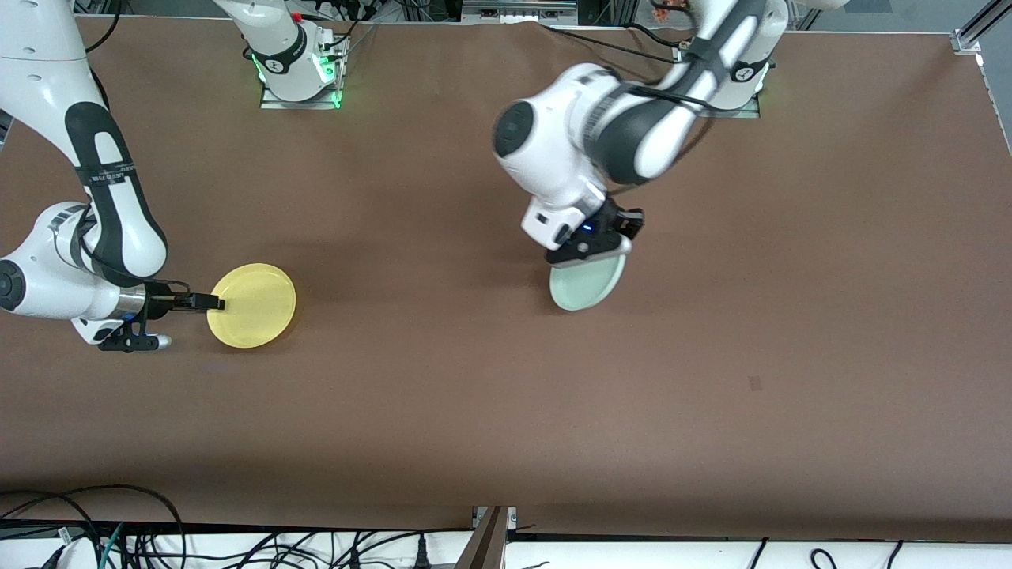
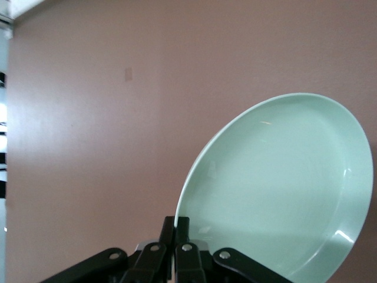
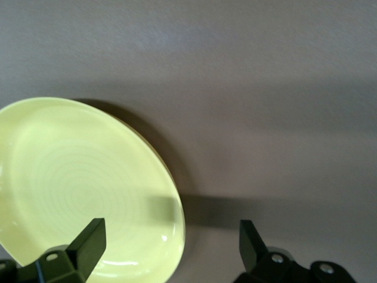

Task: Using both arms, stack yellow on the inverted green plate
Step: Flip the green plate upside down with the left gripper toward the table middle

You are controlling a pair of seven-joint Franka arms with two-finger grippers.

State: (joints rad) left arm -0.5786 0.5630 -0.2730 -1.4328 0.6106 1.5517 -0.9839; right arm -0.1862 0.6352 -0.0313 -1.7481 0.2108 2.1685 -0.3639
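Green plate point(image 1: 587, 286) (tilted) pinched by left claw point(image 2: 175, 227) — right claw point(image 1: 215, 303) gapes at yellow plate point(image 1: 253, 306).

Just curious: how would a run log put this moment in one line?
left hand: shut on green plate, lifted | right hand: open at yellow plate rim

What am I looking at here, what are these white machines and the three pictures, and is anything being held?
These are two robot arms bolted to a brown table. The wide picture looks down from across the table; the other two come from cameras on each arm's wrist. The left gripper is shut on the rim of the pale green plate, holding it tilted above the table. The right gripper, fingers open, sits low at the edge of the yellow plate, which lies right way up on the table toward the right arm's end. One open finger is over the plate; it is not gripped yet.
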